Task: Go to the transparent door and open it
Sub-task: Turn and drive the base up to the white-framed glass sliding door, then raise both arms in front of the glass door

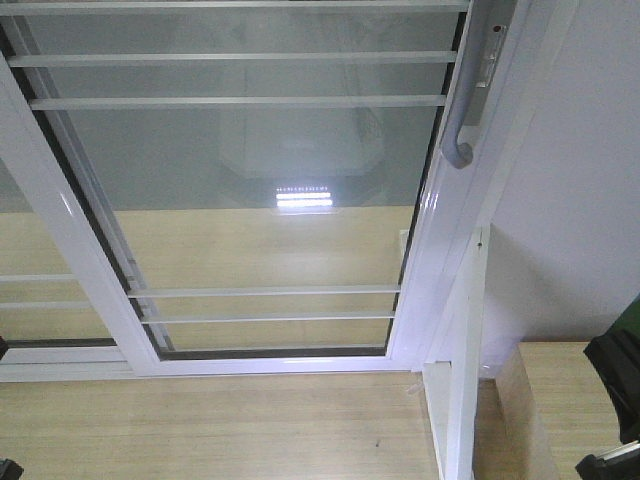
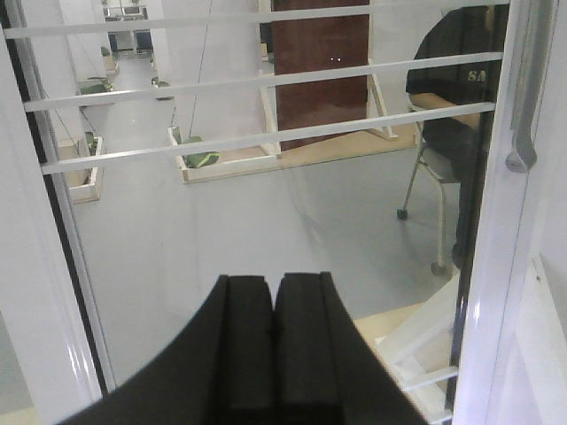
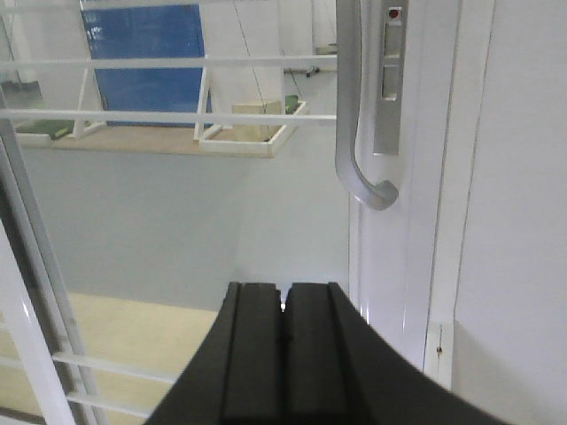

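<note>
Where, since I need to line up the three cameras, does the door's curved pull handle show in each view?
Exterior front-facing: pull handle at upper right, slanting down to its hooked end.
Left wrist-mounted: at the far right edge, upper half, hooked end lowest.
Right wrist-mounted: upper centre-right, beside the lock plate.
Shared landmark: the horizontal white bars across the glass, left of the handle in all three views.

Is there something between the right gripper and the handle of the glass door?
Nothing visible stands between them. In the right wrist view the right gripper, fingers together, sits below the handle of the glass door, and only open space lies between them.
</note>
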Motion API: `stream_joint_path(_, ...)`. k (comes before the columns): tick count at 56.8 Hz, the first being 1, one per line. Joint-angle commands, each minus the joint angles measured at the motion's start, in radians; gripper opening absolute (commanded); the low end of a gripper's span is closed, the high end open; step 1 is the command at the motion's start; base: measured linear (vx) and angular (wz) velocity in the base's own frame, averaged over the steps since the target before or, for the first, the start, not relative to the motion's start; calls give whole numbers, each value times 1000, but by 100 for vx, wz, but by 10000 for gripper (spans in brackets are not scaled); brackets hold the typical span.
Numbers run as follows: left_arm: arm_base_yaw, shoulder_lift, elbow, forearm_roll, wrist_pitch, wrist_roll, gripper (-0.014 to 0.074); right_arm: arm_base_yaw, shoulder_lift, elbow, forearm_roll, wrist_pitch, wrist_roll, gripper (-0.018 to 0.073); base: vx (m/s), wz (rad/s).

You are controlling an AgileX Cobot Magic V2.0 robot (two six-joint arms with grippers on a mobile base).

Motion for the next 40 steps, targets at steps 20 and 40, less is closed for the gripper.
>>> stream_joint_path(20, -5, 99, -70, -72, -218, -74, -6, -3, 55, -128, -23, -188, -76, -5, 0, 0)
stream_joint_path(40, -5, 662, -486, -71, -258, -9, -6, -3, 578, -521, -60, -143, -83, -5, 0, 0)
